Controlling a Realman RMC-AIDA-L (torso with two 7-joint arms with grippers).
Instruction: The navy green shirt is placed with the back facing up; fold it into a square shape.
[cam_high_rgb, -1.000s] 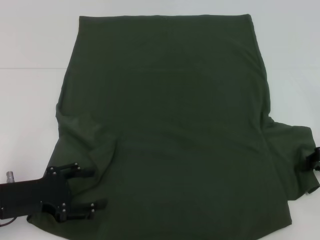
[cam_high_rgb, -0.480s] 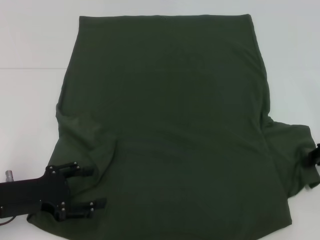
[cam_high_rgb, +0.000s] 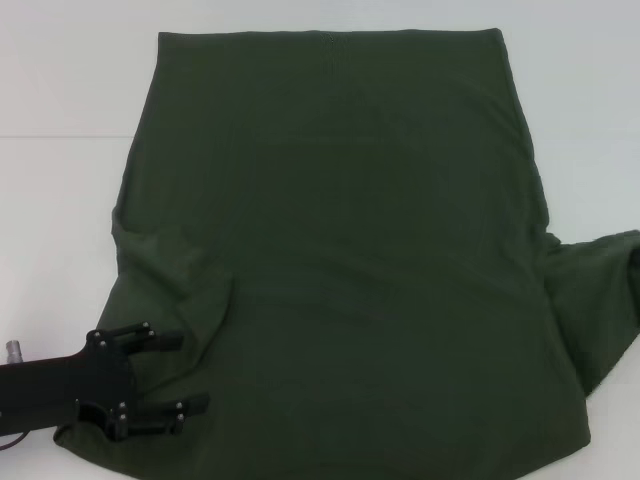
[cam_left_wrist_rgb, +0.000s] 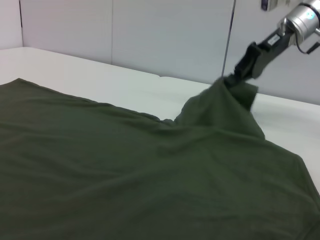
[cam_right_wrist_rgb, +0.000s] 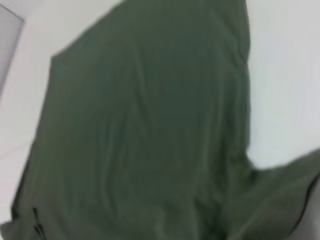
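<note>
From the head view, the shirt (cam_high_rgb: 340, 260) lies spread over the white table (cam_high_rgb: 60, 200), its plain back up, filling most of the middle and near part. Its long axis runs from the near edge to the far edge; the straight hem sits at the far end and the sleeves flare out at the near end, so the collar end points toward the robot. The left gripper (cam_high_rgb: 170, 372) rests low over the near left sleeve, its two fingers spread with cloth between them, not closed on anything that I can see. The right gripper is out of this view past the right edge, where the right sleeve rises.

In the left wrist view, the right gripper (cam_left_wrist_rgb: 235, 80) shows far off, pinched closed on the lifted right sleeve, which hangs in a peak off the table. To do this step well, I judge the sleeve should be carried inward across the back, kept taut and level, and laid flat so the side edge ends up straight.

The right wrist view shows only the shirt (cam_right_wrist_rgb: 150, 125) stretching away, with the table (cam_right_wrist_rgb: 285, 75) beside it; that gripper's own fingers are not visible there.
</note>
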